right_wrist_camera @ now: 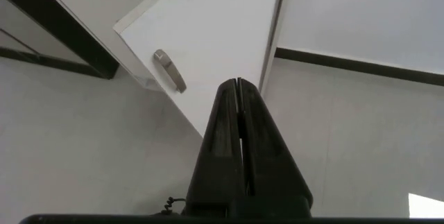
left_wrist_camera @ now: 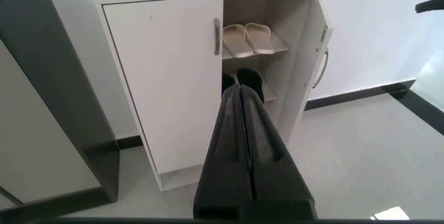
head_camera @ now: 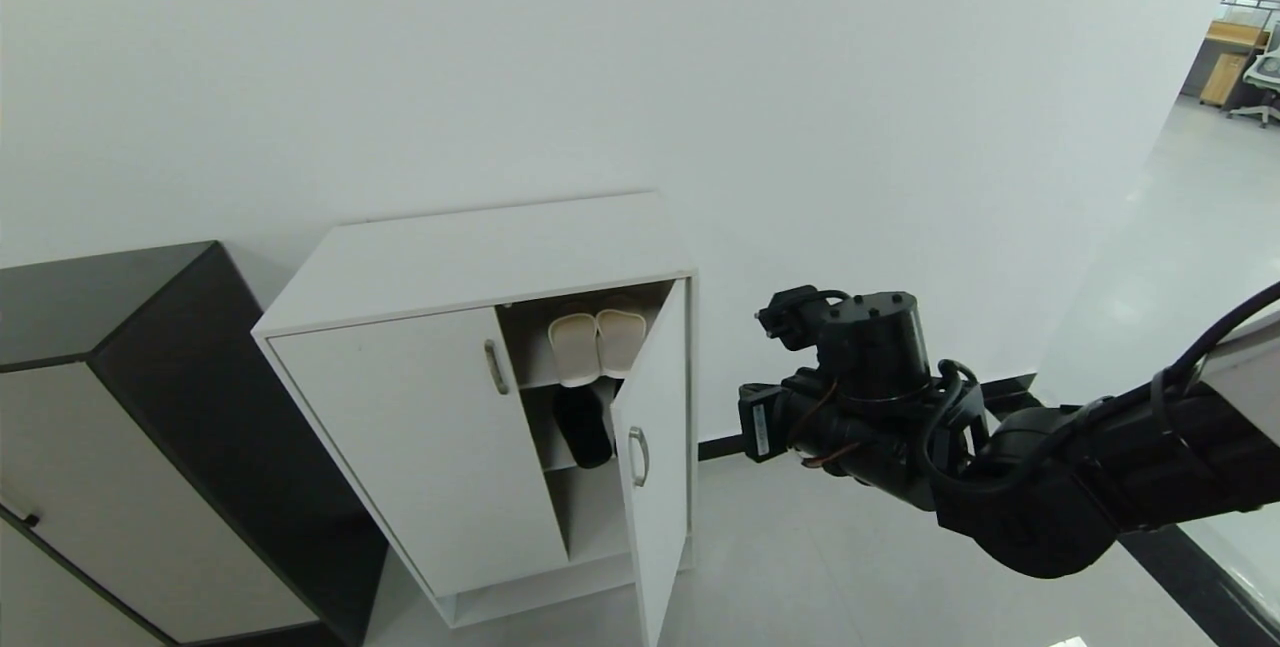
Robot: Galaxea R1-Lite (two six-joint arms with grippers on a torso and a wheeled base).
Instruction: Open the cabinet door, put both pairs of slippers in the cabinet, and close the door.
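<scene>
A white cabinet stands against the wall with its left door closed and its right door swung partly open. A pair of white slippers lies on the top shelf, and a pair of black slippers on the shelf below. My right arm's wrist hangs to the right of the open door. My right gripper is shut and empty, pointing at the door's outer face near its handle. My left gripper is shut and empty, in front of the cabinet, aimed at the black slippers.
A black cabinet with a pale front stands right beside the white one, on its left. Grey floor lies open in front and to the right of the cabinet. A dark baseboard runs along the wall.
</scene>
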